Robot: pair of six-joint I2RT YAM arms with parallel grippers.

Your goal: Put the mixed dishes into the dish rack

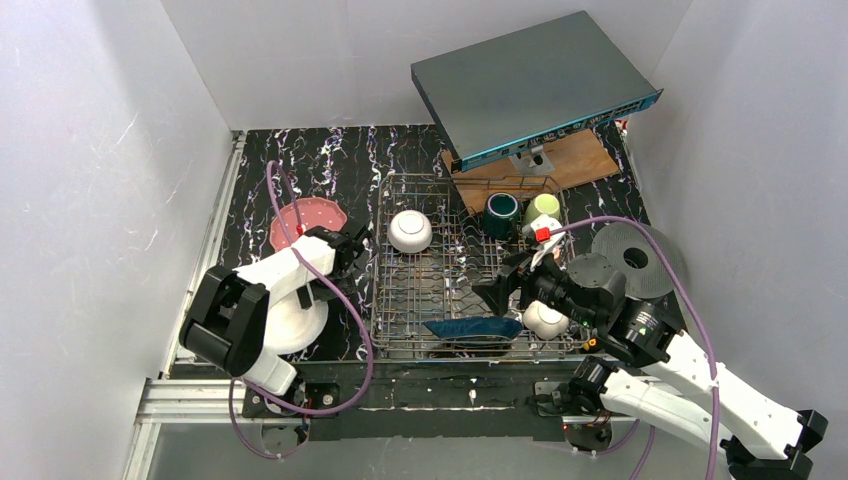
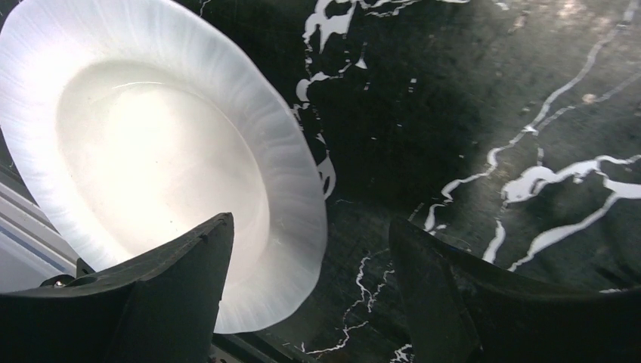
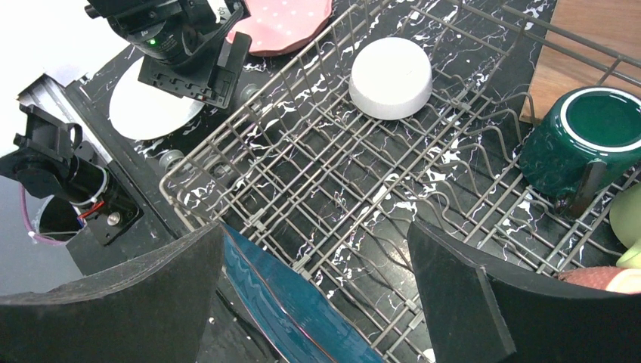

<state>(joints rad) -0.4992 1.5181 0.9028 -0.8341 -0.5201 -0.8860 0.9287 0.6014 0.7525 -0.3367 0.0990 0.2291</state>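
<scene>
Black marbled desk (image 1: 330,160) carries everything. Nearest, by the left arm's base, the cream plate (image 1: 298,322) lies flat on the desk, partly under that arm. In the left wrist view the plate's rim reaches under the gap of the left gripper (image 2: 310,225). Its fingers (image 2: 166,302) stand apart and clamp nothing.

Just right of the plate sits the dish rack (image 1: 400,300). At its near edge the dark blue plate (image 1: 472,327) rests tilted among the wires. In the near right corner a white round piece (image 1: 545,320) shows behind the right arm; it may be a bowl, but too much is hidden to say.

The right gripper (image 3: 316,227) hangs over the middle of the rack, fingers spread wide and empty. A black disc (image 1: 637,258) lies on the desk right of the rack.

Farther back, a white bowl (image 1: 410,230) sits upside down in the rack's far left part. The pink dotted plate (image 1: 305,222) lies on the desk left of the rack. The dark teal mug (image 1: 501,213) and light green mug (image 1: 543,207) stand upside down side by side in the far right corner. Beyond them lie a wooden board (image 1: 580,158) and a tilted grey box (image 1: 535,85).
</scene>
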